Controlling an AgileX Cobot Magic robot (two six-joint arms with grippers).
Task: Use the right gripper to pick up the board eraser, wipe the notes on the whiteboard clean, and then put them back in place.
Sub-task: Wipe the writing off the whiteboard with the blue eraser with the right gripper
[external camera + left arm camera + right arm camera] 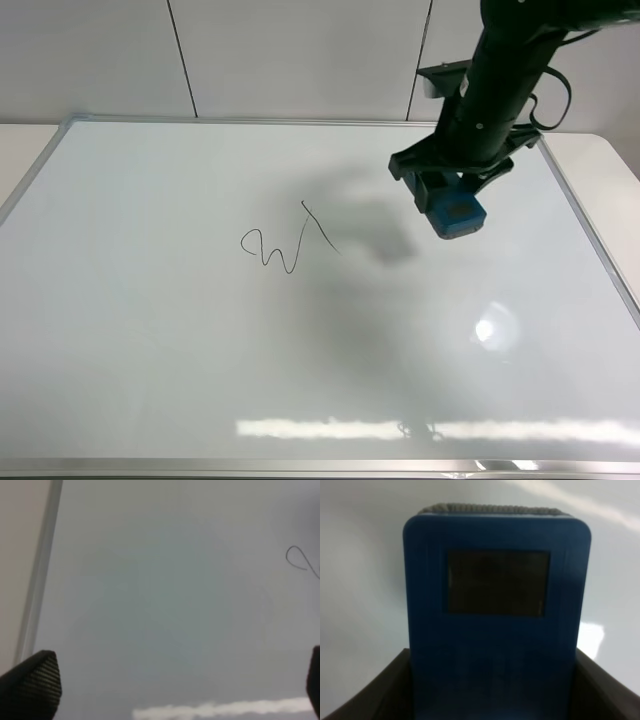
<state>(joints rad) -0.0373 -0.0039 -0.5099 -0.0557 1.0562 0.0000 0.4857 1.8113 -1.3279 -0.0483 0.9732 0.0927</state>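
The whiteboard point(200, 380) fills most of the high view. The notes point(288, 243), a thin black squiggle with a slanted stroke, sit near its middle; a loop of them shows in the left wrist view point(300, 562). My right gripper point(452, 203) is shut on the blue board eraser point(457, 215) and holds it above the board, right of the notes. In the right wrist view the eraser point(497, 620) fills the frame between the fingers point(375, 695). My left gripper point(182, 682) is open and empty above the board's left part.
The board's silver frame point(590, 225) runs along the right edge, and also shows in the left wrist view point(40, 570). A white table top point(20, 145) lies beyond the frame. Pale wall panels point(300, 55) stand behind.
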